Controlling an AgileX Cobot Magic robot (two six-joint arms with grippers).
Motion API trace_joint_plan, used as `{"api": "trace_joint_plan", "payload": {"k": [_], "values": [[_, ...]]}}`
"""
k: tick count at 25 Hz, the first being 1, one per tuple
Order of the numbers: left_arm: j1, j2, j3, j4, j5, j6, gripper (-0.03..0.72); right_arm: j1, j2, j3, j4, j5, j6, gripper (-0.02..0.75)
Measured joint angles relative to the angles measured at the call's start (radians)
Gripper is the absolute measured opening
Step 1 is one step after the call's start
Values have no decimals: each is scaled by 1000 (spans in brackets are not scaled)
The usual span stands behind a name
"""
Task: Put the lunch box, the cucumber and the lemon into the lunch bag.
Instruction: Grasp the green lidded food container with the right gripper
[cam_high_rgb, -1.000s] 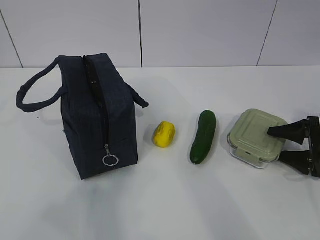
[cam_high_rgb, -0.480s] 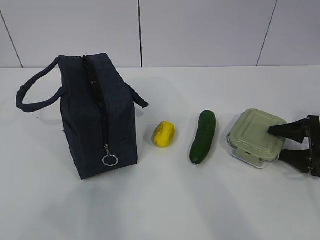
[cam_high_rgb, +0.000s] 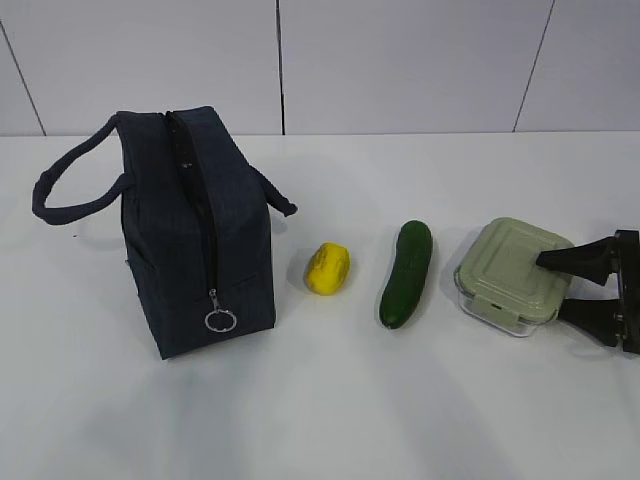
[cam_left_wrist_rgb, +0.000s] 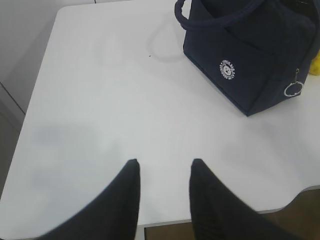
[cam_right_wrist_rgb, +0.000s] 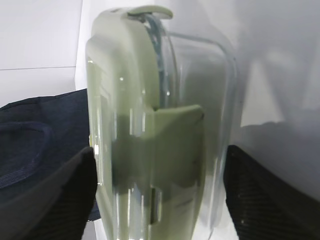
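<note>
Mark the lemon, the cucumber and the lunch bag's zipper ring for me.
lemon (cam_high_rgb: 328, 268), exterior view, middle of its yellow skin.
cucumber (cam_high_rgb: 407, 273), exterior view, middle of its length.
zipper ring (cam_high_rgb: 220, 320), exterior view, metal loop low on the lunch bag (cam_high_rgb: 170, 250), side panel.

A: Where does the exterior camera sit?

B: In front of the table (cam_high_rgb: 330, 420), chest height, slanting down toward the back wall (cam_high_rgb: 400, 60), taking in the whole row at middle distance.

A: And the wrist views?

B: The left looks down from well above, over its fingers (cam_left_wrist_rgb: 125, 200), toward the lunch bag (cam_left_wrist_rgb: 250, 55) — which the exterior view shares. The right sits very near the lunch box (cam_right_wrist_rgb: 155, 135) — filling its frame.
</note>
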Motion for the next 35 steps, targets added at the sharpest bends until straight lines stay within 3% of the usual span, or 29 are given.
{"api": "trace_joint_plan", "payload": {"k": [10, 18, 35], "values": [[0, 0, 0, 0, 0, 0, 240, 0, 0, 0, 0, 0, 7, 580], [0, 0, 0, 0, 0, 0, 240, 0, 0, 0, 0, 0, 7, 498], [0, 0, 0, 0, 0, 0, 240, 0, 0, 0, 0, 0, 8, 494]]}}
